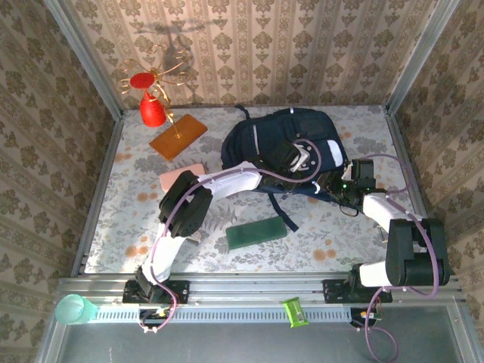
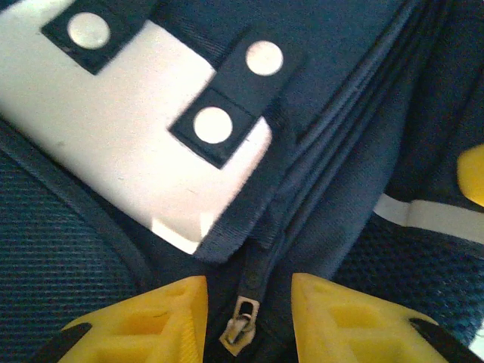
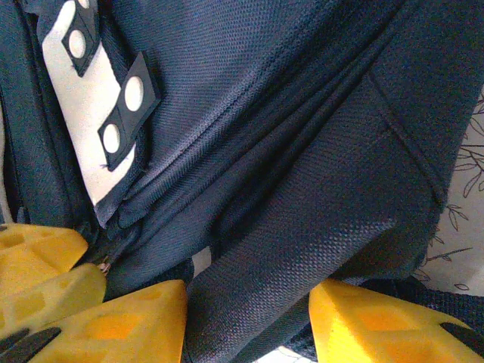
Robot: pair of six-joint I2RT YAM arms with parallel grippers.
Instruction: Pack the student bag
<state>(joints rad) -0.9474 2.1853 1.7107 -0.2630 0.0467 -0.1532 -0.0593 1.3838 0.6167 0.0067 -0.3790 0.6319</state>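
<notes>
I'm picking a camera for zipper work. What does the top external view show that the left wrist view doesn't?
Top external: green book, orange board and pink block on the table. Left wrist: the zipper pull between the open fingers of the left gripper. Both: the navy student bag and its white patch.

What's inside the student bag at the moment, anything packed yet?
Navy fabric of the student bag covers its interior, so contents are hidden. A zipper pull sits between the open fingers of the left gripper. A flat green item lies outside on the table.
</notes>
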